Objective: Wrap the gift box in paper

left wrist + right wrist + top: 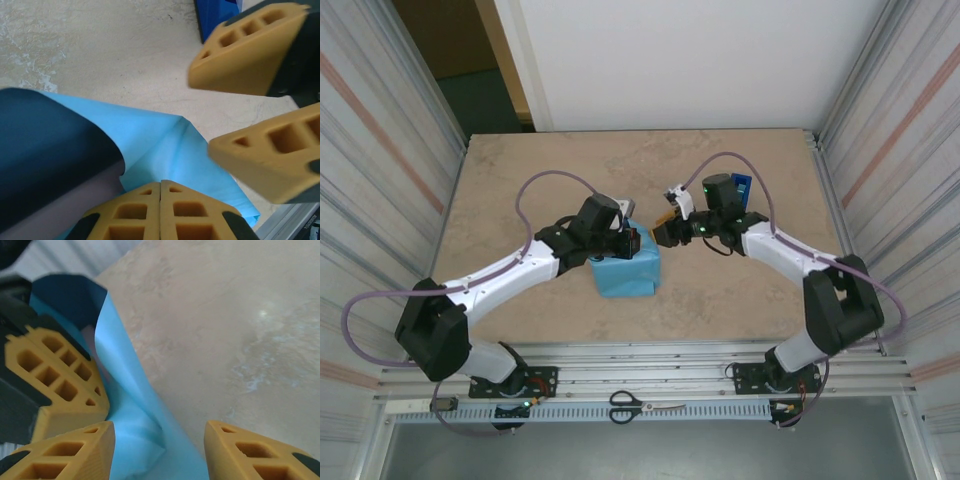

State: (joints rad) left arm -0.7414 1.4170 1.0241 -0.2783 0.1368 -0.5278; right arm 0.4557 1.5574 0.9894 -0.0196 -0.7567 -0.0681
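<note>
Thin, smooth paper (165,145), sky blue with a navy face, lies in soft folds on the mottled beige surface (100,50). The left tool (160,186) has its honeycombed wedges pressed together; the right tool (160,432) stands apart.

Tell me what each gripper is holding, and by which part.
The left gripper, fingers shut, seems to pinch a raised fold of the paper on its sky-blue side. The right gripper is open and holds nothing.

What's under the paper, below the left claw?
Only a boxy shape shows, bulging the sky-blue paper up from the table, with the shut left claw above it. The paper covers whatever fills it, so no gift box can be seen.
</note>
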